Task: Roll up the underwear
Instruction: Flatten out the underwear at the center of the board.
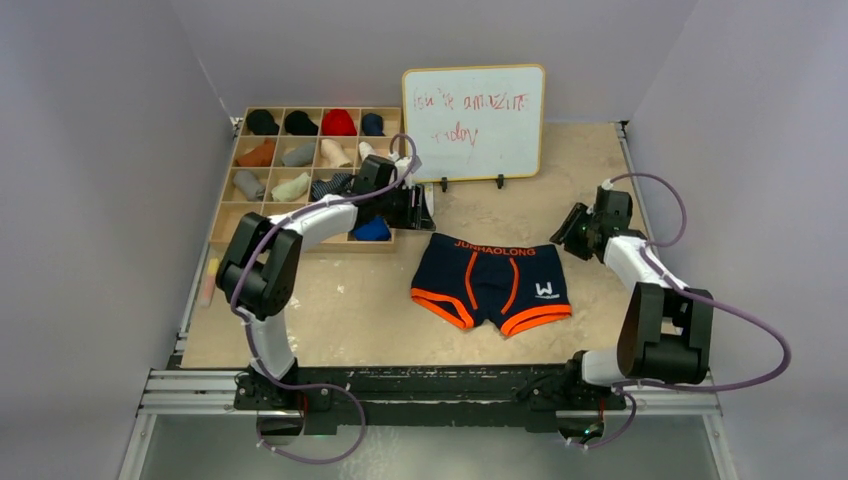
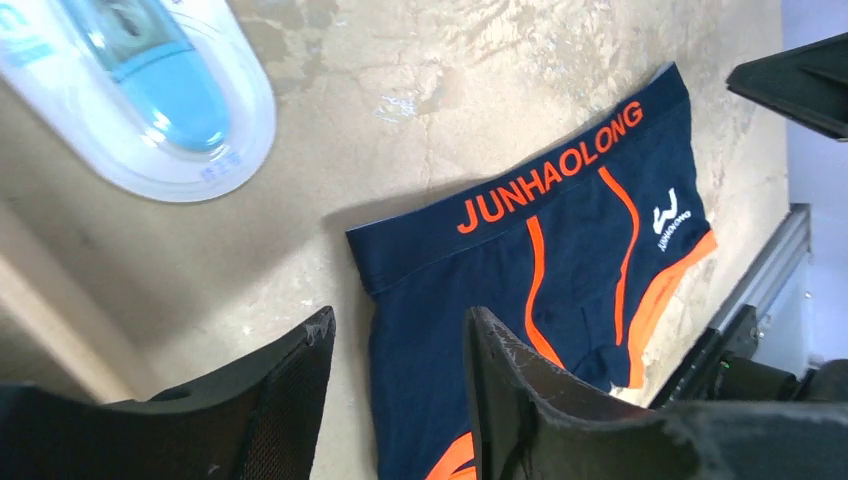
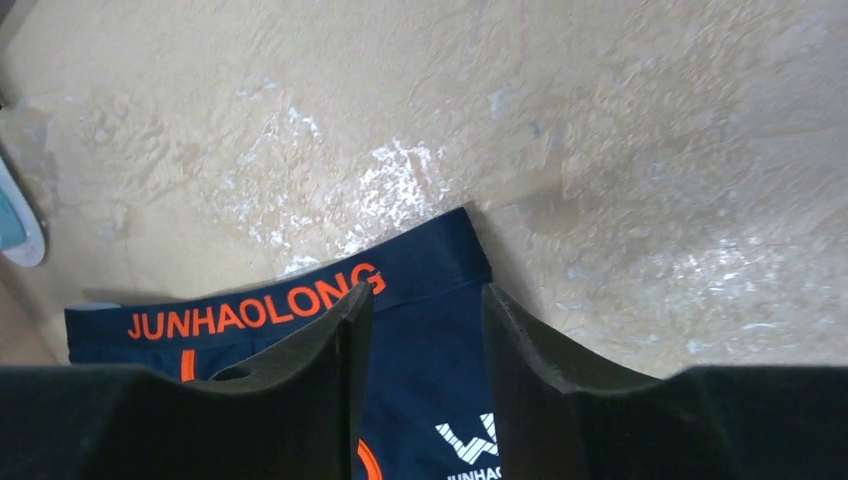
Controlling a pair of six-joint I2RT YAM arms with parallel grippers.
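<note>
Navy briefs [image 1: 492,285] with orange trim and orange JUNHAOLONG waistband lettering lie flat on the bench [image 1: 340,310], left fingers [image 2: 285,405] and right fingers [image 3: 300,375] parted, empty

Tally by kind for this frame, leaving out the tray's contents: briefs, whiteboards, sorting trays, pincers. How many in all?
Navy briefs: 1
Whiteboard: 1
Wooden sorting tray: 1
Pincers: 2, the left pincer and the right pincer
Total: 5
</note>
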